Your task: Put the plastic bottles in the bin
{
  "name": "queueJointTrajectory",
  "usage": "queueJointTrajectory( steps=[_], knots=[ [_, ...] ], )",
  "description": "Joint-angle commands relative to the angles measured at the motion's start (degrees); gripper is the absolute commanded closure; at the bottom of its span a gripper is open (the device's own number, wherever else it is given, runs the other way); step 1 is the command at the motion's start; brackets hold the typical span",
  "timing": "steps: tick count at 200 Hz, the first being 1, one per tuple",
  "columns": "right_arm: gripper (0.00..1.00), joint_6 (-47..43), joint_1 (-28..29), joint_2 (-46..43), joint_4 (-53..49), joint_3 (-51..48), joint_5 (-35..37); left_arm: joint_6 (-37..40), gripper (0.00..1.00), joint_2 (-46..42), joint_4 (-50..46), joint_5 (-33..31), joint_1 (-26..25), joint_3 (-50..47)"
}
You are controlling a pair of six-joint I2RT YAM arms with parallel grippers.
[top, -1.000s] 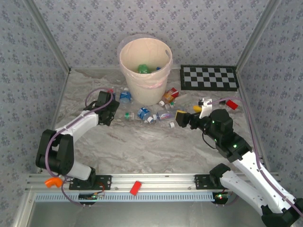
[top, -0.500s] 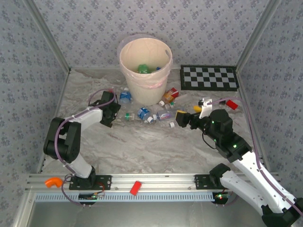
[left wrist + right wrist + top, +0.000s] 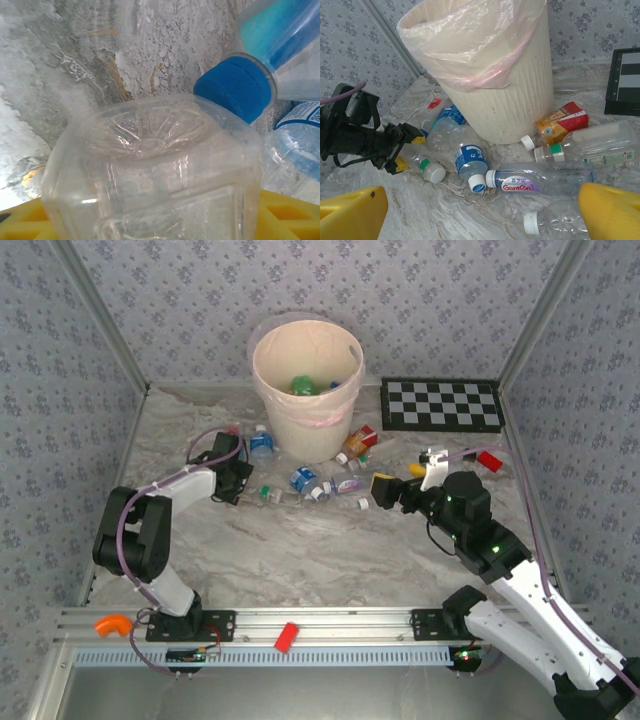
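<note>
**Bin at the back, bottles strewn before it**

I see the bin [image 3: 300, 435] standing at the back middle of the tabletop [image 3: 300, 550], with at least one bottle [image 3: 303, 386] lying inside it. The checkerboard [image 3: 442, 405] lies flat to its right. The loose bottles [image 3: 330, 483] lie in a row on the tabletop just in front of the bin, some against its foot. At the row's left end, the left gripper [image 3: 244, 487] has its jaws pressed on either side of the end bottle [image 3: 259, 491]. The right gripper [image 3: 385, 487] sits at the row's right end, jaws apart.
</note>
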Motion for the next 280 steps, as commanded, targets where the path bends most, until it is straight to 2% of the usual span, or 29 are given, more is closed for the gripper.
queueJointTrajectory(
  steps=[1,72,113,146,204,280],
  knots=[
    [0.01,0.98,0.55,-0.83,0.11,-0.54,0.88,0.4,0.36,-3.66,-1.74,-1.36,0.48,-1.15],
    [0.01,1.33,1.61,-1.26,-0.9,0.32,2.05,3.6,0.36,-16.67,-7.87,-2.3,0.49,-1.24],
    [0.01,1.07,2.22,-1.02,-0.84,1.27,3.02,10.23,0.34,-25.03,-11.86,-4.03,0.33,3.76],
    [0.0,1.22,2.66,-0.74,-0.72,1.93,3.76,16.72,0.34,-27.46,-11.5,-2.86,0.17,9.69],
    [0.01,1.39,3.53,-0.04,-1.46,3.21,4.88,29.26,0.34,-23.88,-7.85,-0.66,-3.31,23.4],
    [0.0,0.68,5.11,0.33,-4.03,5.72,6.78,42.53,0.34,-11.2,-7.13,-0.67,-5.66,44.92]
  ],
)
